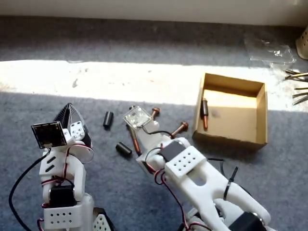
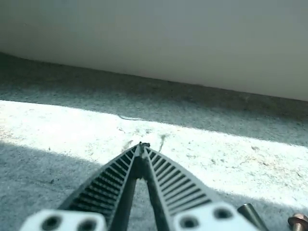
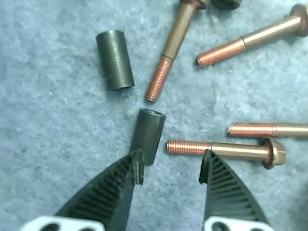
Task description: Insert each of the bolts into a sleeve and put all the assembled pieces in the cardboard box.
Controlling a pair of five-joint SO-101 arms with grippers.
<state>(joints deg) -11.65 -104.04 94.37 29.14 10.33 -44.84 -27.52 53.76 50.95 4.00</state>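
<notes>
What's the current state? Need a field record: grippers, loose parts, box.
left gripper: shut, empty
right gripper: open, tips by a sleeve and a bolt on the carpet
loose bolts: four, lying flat
loose sleeves: at least two
box: one assembled piece inside
</notes>
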